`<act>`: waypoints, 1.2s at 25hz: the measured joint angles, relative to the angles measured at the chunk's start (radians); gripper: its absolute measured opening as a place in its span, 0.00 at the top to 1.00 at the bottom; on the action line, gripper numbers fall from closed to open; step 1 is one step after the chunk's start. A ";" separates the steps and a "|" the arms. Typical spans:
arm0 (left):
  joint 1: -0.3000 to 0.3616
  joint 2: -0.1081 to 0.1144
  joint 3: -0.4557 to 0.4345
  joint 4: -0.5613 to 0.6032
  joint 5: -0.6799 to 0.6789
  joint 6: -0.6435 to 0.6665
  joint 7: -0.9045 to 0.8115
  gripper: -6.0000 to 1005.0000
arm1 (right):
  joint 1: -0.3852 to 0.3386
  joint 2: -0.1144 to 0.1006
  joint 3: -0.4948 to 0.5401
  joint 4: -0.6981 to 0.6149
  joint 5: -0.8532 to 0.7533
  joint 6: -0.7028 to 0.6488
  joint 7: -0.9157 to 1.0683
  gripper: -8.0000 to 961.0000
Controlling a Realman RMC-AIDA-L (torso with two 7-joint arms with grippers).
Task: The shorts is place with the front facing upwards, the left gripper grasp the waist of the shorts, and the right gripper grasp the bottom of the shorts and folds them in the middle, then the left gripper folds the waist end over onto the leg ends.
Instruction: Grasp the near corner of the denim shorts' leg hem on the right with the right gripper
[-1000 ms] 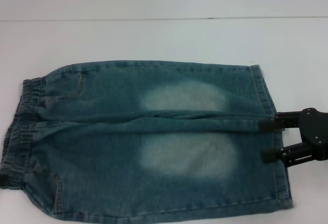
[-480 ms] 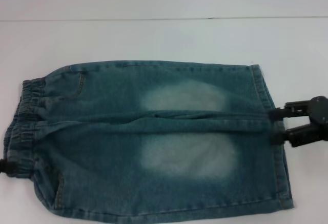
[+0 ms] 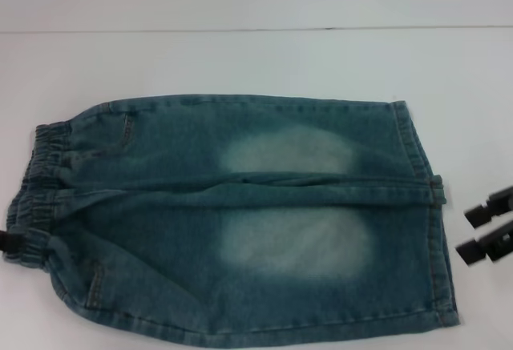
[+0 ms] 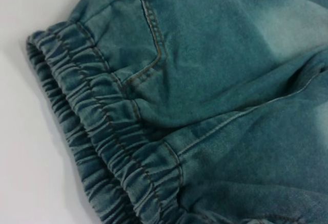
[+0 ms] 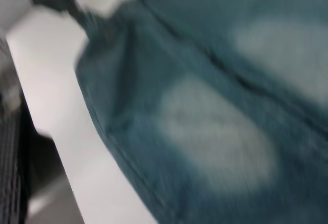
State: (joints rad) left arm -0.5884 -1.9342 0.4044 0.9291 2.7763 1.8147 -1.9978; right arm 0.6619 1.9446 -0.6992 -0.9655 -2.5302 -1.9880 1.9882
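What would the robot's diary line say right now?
shorts: flat, unfolded | right claw: open, off leg hem, touching nothing | left claw: at waistband edge, grip unclear | fold: not started

Denim shorts (image 3: 232, 214) lie flat across the table (image 3: 256, 62), elastic waistband (image 3: 32, 198) toward the robot's left and leg hems (image 3: 425, 206) toward its right. The right gripper (image 3: 487, 235) sits just beyond the hems, apart from the fabric, fingers parted. The left gripper (image 3: 10, 242) touches the waistband's near corner.
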 joint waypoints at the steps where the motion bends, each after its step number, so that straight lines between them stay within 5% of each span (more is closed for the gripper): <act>1: -0.001 0.000 0.001 0.000 0.000 -0.001 0.000 0.95 | 0.004 0.002 -0.009 0.003 -0.024 0.000 -0.001 0.03; 11: -0.004 0.001 0.003 -0.013 0.000 -0.013 -0.002 0.95 | 0.007 -0.019 -0.095 0.119 -0.076 -0.001 -0.009 0.03; 14: -0.009 0.001 0.003 -0.013 0.000 -0.014 -0.002 0.95 | 0.011 -0.020 -0.123 0.149 -0.093 0.001 -0.009 0.04; 20: -0.016 0.001 0.004 -0.013 0.000 -0.012 -0.003 0.95 | 0.021 -0.012 -0.165 0.162 -0.099 0.005 -0.003 0.23; 30: -0.017 0.001 0.004 -0.013 0.000 -0.012 -0.004 0.94 | 0.056 -0.002 -0.177 0.247 -0.161 0.067 -0.002 0.25</act>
State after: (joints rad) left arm -0.6049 -1.9334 0.4080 0.9157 2.7765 1.8027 -2.0018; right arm 0.7181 1.9428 -0.8765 -0.7183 -2.6910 -1.9206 1.9863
